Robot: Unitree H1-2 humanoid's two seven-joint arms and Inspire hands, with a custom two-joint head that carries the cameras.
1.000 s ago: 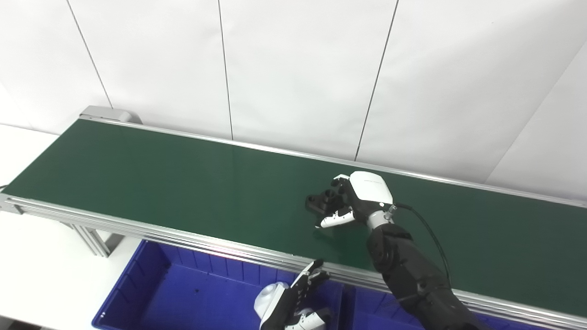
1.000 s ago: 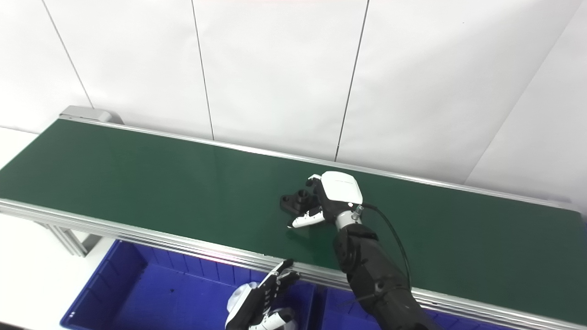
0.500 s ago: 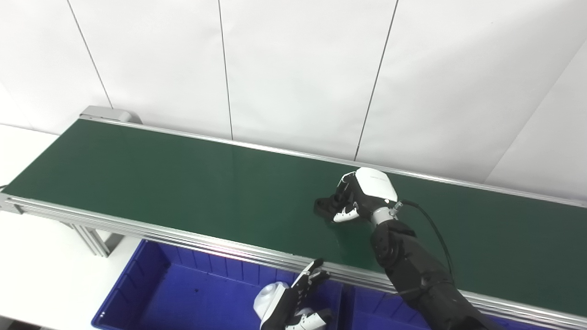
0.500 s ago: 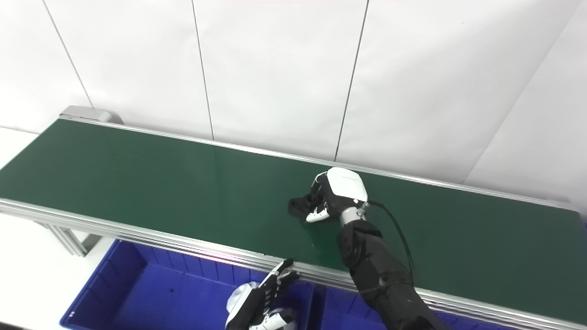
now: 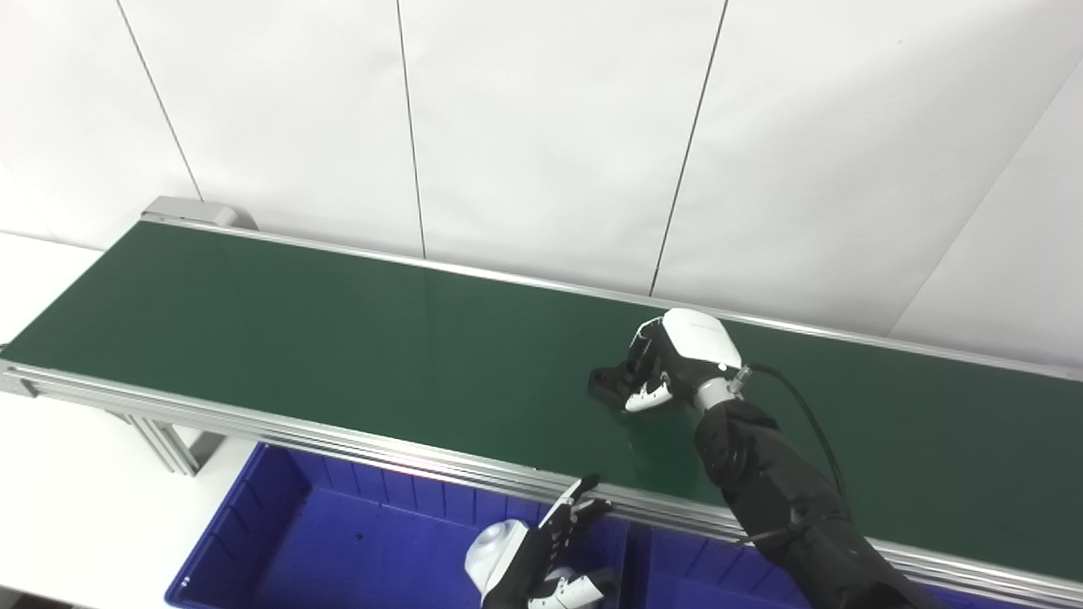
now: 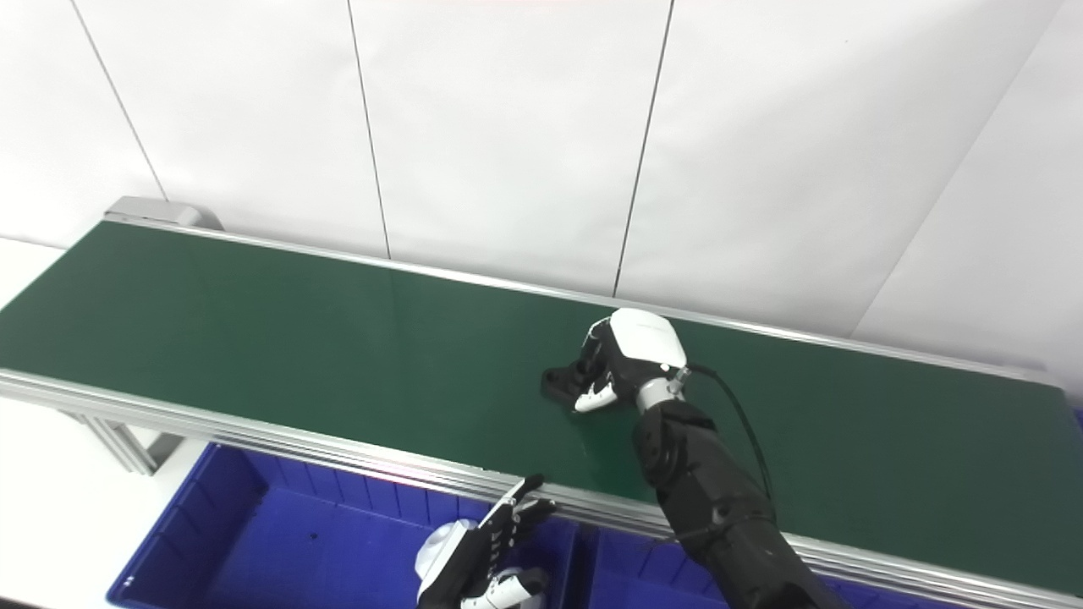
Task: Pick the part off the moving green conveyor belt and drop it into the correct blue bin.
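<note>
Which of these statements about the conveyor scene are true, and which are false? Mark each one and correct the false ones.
1. The right hand is closed around the black part on the green conveyor belt. True.
2. The left hand grips the part. False: it is open above the blue bin, holding nothing.
3. The black part lies in the bin. False: it is on the belt.
4. A black cable runs from the right wrist. True.

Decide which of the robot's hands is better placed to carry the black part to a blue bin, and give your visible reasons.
Right. The right hand is already closed around the black part on the green belt. The left hand waits low over the blue bin, fingers spread, holding nothing.
</note>
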